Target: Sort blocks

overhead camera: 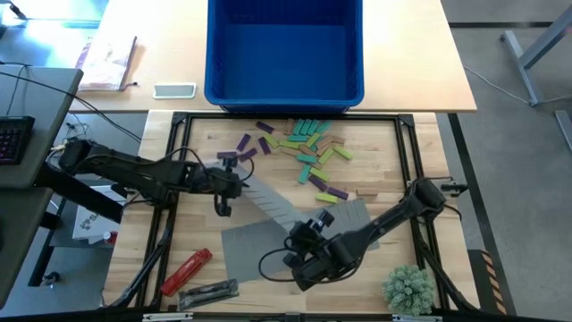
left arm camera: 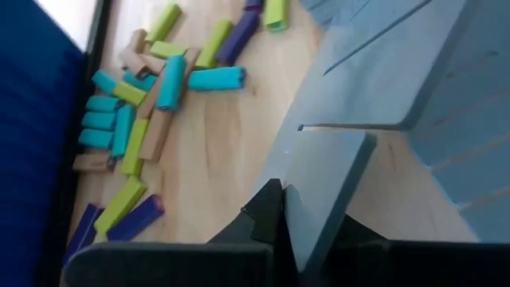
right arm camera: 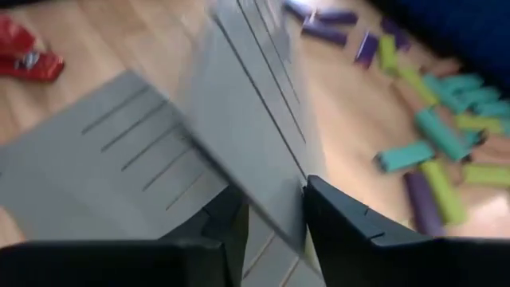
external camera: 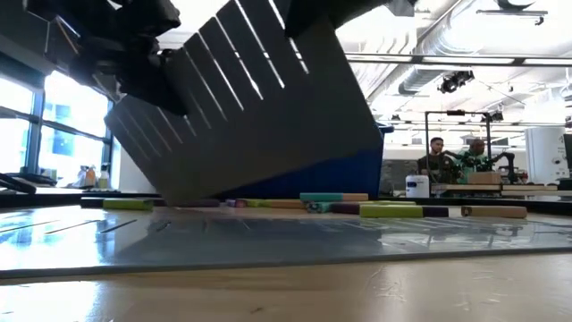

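Clamped left gripper [left arm camera: 283, 219] on a tilted grey mat [left arm camera: 374, 88]; straddled the mat's other end with right gripper [right arm camera: 275, 215], fingers slightly apart. Blocks [overhead camera: 308, 148] lay scattered beyond both.

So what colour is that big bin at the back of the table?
The bin is deep blue all over, inside and out; the high view shows it best.

Two flat grey mats [overhead camera: 277, 207] are seen, one lifted and one lying on the table. About two dozen blocks [overhead camera: 304, 148] are scattered in purple, lime, teal and tan. One blue bin [overhead camera: 284, 49] and one red tool [overhead camera: 186, 270] are counted.
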